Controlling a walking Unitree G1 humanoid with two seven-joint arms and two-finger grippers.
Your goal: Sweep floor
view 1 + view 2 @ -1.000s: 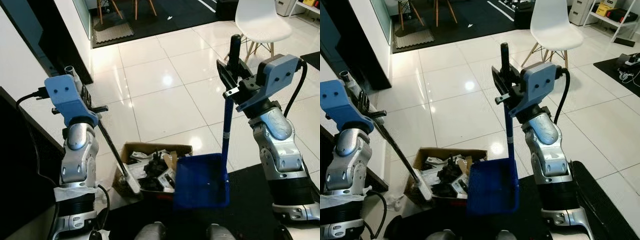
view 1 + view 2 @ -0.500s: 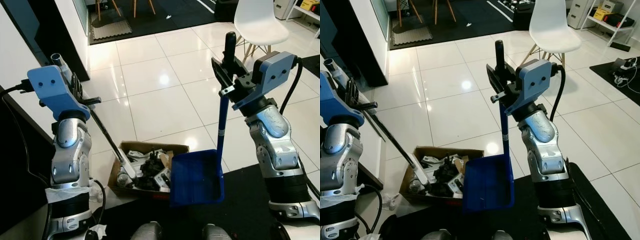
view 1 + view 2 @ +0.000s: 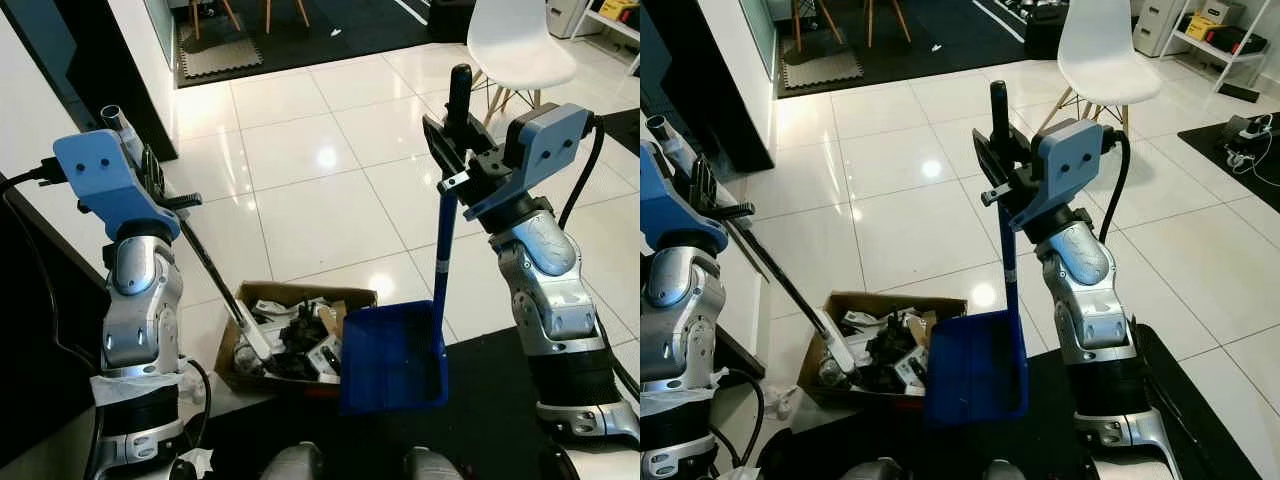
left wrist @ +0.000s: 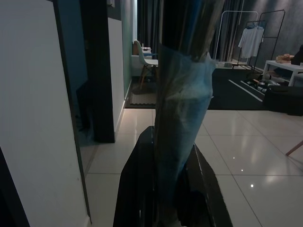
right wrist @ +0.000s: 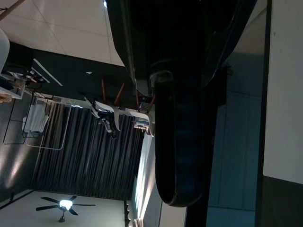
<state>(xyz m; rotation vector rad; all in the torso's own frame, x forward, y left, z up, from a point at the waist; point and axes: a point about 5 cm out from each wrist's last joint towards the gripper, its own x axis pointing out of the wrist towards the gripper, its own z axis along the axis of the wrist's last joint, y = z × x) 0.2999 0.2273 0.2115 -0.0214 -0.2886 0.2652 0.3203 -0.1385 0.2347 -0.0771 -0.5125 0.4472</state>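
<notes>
The left gripper point(image 3: 150, 175) grasps the broom handle point(image 3: 205, 268), whose head point(image 3: 255, 345) rests inside the cardboard box point(image 3: 290, 335) of litter; the right gripper point(image 3: 455, 150) is clenched on the upright handle of the blue dustpan point(image 3: 392, 358), touching the box, near 1 white chair point(image 3: 515, 45)

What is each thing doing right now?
Left gripper: shut on the broom handle.
Broom: tilted, head down in the box.
Right gripper: shut on the dustpan handle.
Dustpan: upright handle, pan beside the box.
Box: open, full of scraps.
Chair: standing, empty.
</notes>
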